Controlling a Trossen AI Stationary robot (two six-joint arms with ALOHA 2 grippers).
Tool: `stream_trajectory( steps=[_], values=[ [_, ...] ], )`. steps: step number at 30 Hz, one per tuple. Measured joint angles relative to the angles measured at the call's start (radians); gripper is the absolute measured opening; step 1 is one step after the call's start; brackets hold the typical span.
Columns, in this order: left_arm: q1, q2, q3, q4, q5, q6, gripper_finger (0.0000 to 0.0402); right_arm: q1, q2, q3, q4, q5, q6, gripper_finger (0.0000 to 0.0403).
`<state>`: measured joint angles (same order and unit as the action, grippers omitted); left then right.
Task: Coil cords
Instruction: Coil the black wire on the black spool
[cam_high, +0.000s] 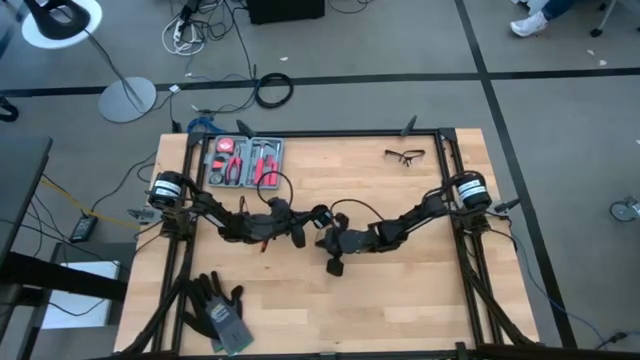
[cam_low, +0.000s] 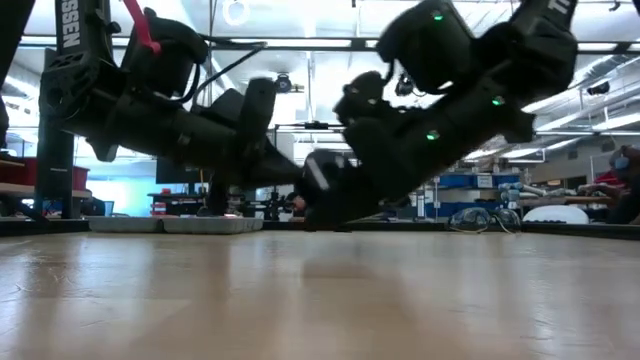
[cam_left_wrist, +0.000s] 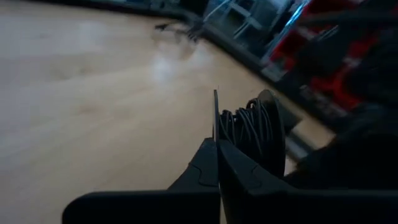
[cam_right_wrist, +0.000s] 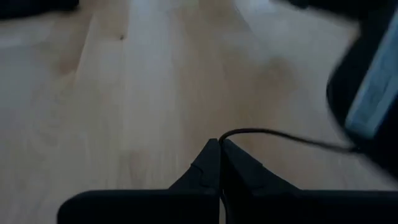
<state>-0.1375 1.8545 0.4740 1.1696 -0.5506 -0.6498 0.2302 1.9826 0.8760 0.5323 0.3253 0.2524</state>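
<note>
- From overhead, your two arms meet mid-frame over the wooden table (cam_high: 400, 300). The left gripper (cam_high: 300, 236) and right gripper (cam_high: 322, 240) sit just beside each other, with the arms' own cables arcing above them. A small black lump just below the right gripper is part of the right arm itself.
- Also in that view: a tool tray (cam_high: 245, 162) upper left of the table, glasses (cam_high: 404, 155) upper right, gloves (cam_high: 215, 310) lower left. None of them matter for this job.
- At table level, both arms crowd the centre of the frame, low over the boards. The cord is not readable here.
- In the left wrist view, your left fingers (cam_left_wrist: 205, 168) are clenched on the rim of a black spool, with the cord (cam_left_wrist: 249, 127) wound on it right of centre. So a good part of the coil looks done.
- In the right wrist view, your right fingers (cam_right_wrist: 208, 163) are pinched shut on a single strand of cord (cam_right_wrist: 273, 133) that trails off to the right edge.
- My read: winding is well along, yet loose cord remains, so more wraps are needed.
</note>
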Motion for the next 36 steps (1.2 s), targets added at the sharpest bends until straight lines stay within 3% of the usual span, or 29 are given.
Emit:
stream_trajectory(
  steps=[6, 22, 36],
  values=[
    [0.000, 0.000, 0.002, -0.137, -0.010, -0.037, 0.0000, 0.006, 0.012, 0.040, 0.005, 0.002, -0.049, 0.0001],
    [-0.001, -0.003, 0.083, -0.320, 0.102, -0.037, 0.0000, -0.063, -0.013, 0.039, 0.068, -0.038, -0.082, 0.0000],
    [-0.001, -0.001, 0.081, -0.317, 0.154, -0.038, 0.0000, -0.092, -0.176, 0.039, -0.245, 0.107, -0.045, 0.0000]
  ],
)
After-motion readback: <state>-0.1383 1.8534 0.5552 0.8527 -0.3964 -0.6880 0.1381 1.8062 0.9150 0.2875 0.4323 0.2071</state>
